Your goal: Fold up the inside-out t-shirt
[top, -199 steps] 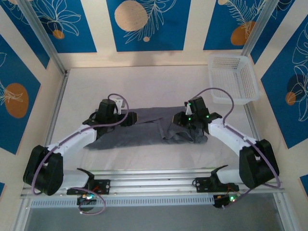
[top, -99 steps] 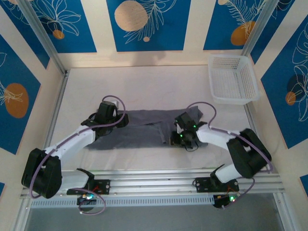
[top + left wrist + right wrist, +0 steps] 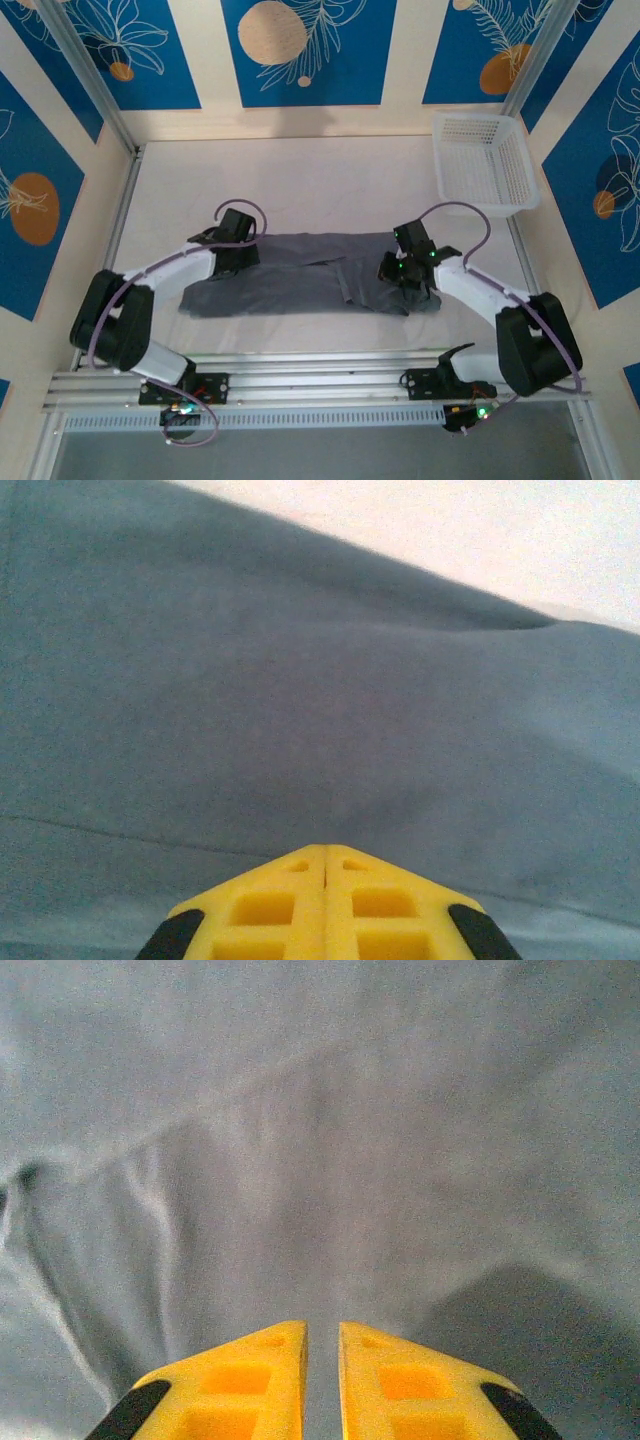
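Note:
The inside-out t-shirt (image 3: 300, 282) lies as a flat slate-grey band across the middle of the white table, with a bunched fold at its right end. My left gripper (image 3: 240, 256) sits at the shirt's upper left edge. In the left wrist view its yellow fingers (image 3: 325, 850) are pressed together, tips over grey cloth (image 3: 300, 680) that lies smooth there. My right gripper (image 3: 402, 274) is on the rumpled right end. Its fingers (image 3: 322, 1326) stand a narrow slit apart with cloth (image 3: 320, 1160) in the slit and creases running toward them.
A white plastic basket (image 3: 482, 208) stands at the back right corner. Bare white table (image 3: 300, 185) stretches behind the shirt up to the blue and cream back wall. A metal rail (image 3: 320, 372) with both arm bases runs along the near edge.
The left gripper has closed and shifted slightly left at the shirt's edge. The right gripper moved right, and the raised bundle at the right end now lies flatter and stretched.

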Action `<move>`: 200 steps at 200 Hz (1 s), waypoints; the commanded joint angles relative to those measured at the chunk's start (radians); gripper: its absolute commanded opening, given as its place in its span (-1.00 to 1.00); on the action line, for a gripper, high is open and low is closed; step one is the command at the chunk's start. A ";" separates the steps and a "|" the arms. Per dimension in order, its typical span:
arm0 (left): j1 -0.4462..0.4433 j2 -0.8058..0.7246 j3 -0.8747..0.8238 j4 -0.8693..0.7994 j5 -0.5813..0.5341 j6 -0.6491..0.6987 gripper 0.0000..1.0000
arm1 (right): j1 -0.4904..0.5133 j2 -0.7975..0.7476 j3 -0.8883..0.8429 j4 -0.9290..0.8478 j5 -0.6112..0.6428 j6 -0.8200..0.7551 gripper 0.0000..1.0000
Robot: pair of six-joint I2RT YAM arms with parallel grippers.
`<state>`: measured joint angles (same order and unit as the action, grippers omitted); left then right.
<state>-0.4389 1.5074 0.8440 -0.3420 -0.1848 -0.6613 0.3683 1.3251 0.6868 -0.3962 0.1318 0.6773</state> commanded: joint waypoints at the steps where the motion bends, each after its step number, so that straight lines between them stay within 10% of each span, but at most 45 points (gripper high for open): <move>1: -0.005 0.075 0.083 -0.072 -0.099 -0.054 -1.00 | -0.033 0.089 0.059 -0.038 0.041 -0.065 -0.68; 95: 0.094 0.631 0.542 -0.056 -0.016 -0.063 -1.00 | 0.016 0.306 0.193 -0.123 -0.111 0.001 -0.64; 157: 0.142 0.961 1.152 -0.052 0.264 0.038 -1.00 | 0.444 0.673 0.514 -0.006 -0.427 0.163 -0.59; 184: 0.143 0.915 1.202 -0.018 0.327 0.056 -1.00 | 0.554 0.746 0.740 -0.113 -0.412 0.103 -0.60; 200: 0.152 0.806 1.127 0.000 0.339 0.084 -0.67 | 0.550 0.663 0.750 -0.119 -0.357 0.089 -0.56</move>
<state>-0.2935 2.4462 2.0041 -0.3435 0.0620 -0.6346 0.9234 2.0766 1.3994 -0.4019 -0.2382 0.7952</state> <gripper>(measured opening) 0.069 0.204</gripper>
